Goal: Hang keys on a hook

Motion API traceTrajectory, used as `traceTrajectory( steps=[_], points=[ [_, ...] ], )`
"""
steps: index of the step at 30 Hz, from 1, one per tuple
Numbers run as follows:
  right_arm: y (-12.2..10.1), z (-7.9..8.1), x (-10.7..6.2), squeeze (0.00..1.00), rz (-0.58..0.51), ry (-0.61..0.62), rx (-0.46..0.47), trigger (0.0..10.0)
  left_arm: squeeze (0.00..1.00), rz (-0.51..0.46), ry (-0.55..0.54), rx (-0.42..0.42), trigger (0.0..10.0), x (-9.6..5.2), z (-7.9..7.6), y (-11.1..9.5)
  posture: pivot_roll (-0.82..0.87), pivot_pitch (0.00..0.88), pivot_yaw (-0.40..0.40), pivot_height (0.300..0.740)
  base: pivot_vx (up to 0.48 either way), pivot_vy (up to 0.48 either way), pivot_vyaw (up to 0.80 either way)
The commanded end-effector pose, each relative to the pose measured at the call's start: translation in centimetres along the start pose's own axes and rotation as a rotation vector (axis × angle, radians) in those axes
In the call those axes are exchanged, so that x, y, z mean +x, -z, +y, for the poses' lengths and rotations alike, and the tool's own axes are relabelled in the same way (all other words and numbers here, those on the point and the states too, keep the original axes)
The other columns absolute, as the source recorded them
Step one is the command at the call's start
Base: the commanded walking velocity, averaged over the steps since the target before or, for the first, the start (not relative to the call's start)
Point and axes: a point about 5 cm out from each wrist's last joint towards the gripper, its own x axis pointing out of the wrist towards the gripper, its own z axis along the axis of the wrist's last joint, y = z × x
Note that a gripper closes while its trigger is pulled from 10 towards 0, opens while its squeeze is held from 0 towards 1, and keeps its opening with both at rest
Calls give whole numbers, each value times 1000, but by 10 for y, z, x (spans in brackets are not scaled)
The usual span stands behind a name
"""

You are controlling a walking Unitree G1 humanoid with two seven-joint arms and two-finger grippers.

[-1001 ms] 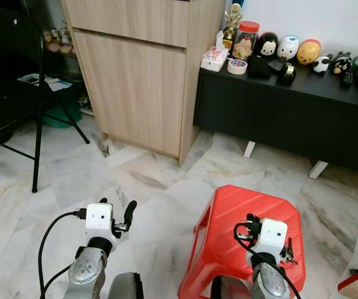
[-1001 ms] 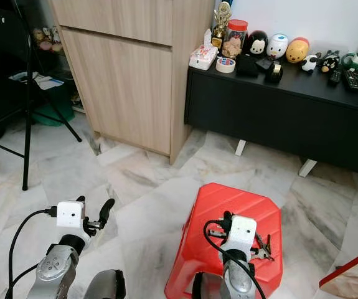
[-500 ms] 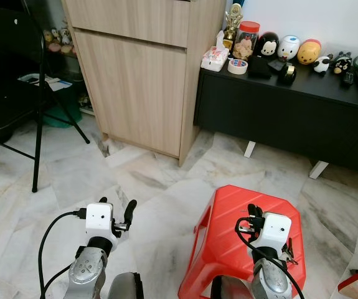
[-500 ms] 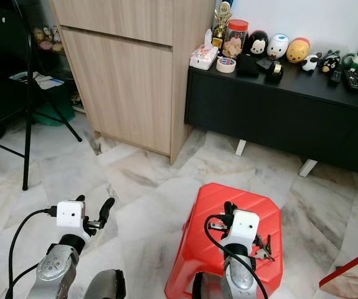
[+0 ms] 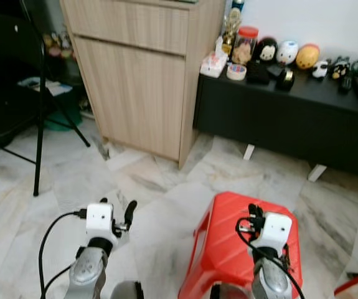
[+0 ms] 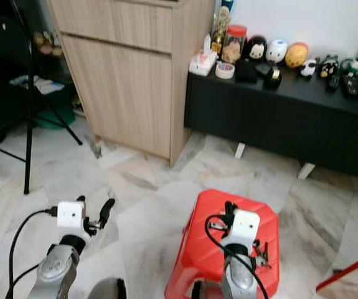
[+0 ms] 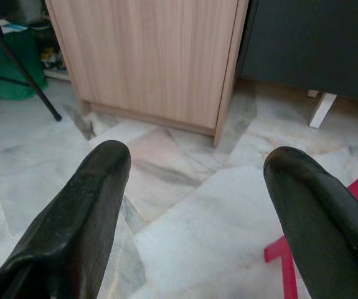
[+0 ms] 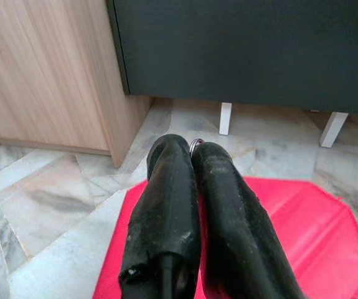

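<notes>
even, bright indoor light; both eye views slightly motion-blurred, wrist views sharper.

The two head views look forward and down from standing height, taking in the marble floor (image 5: 154,187), a red stool (image 5: 228,237), a wooden cabinet (image 5: 141,81) and a black sideboard (image 6: 291,118). Each wrist view looks low along its own black fingers (image 7: 73,212), near the floor. Both wrist views share the cabinet's corner, the sideboard's white feet (image 8: 225,118) and the stool's edge.
</notes>
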Motion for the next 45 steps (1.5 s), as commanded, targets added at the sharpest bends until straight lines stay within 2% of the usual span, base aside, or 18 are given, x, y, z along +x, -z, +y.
traceTrajectory(
  steps=[1,5,10,21,23,25,28,32,34,45],
  points=[
    [0,-3,0,0,6,12,-3,10000,0,20,9,28,10000,-1,1,5,78,29,-76,694,0,0,0],
    [0,-3,1,0,6,15,-1,10000,0,43,2,33,10000,-3,3,11,79,26,-77,704,0,0,0],
    [0,-4,1,0,8,19,6,10000,0,90,-16,39,10000,-6,9,21,79,25,-81,739,0,0,0],
    [13,-10,-3,0,73,47,36,10000,0,230,-76,22,10000,-17,22,49,81,19,-86,740,0,0,0],
    [13,-11,-3,0,75,46,34,10000,0,319,-129,12,10000,-25,33,63,89,15,-90,740,0,0,0],
    [13,-11,-3,0,76,45,34,10000,0,346,-145,9,10000,-28,35,67,89,15,-90,740,0,0,0],
    [13,-10,-2,0,76,42,36,10000,0,476,-221,-19,10000,-47,46,88,89,15,-90,740,0,0,0],
    [12,-8,0,0,73,37,38,10000,0,602,-240,-9,10000,-68,48,106,84,4,-92,740,0,0,0],
    [11,-9,0,0,71,37,39,10000,0,629,-231,-5,10000,-74,46,111,87,5,-93,740,0,0,0],
    [12,-8,0,0,72,40,39,10000,0,683,-232,-19,10000,-85,43,120,86,0,-89,740,0,0,0]
  ],
)
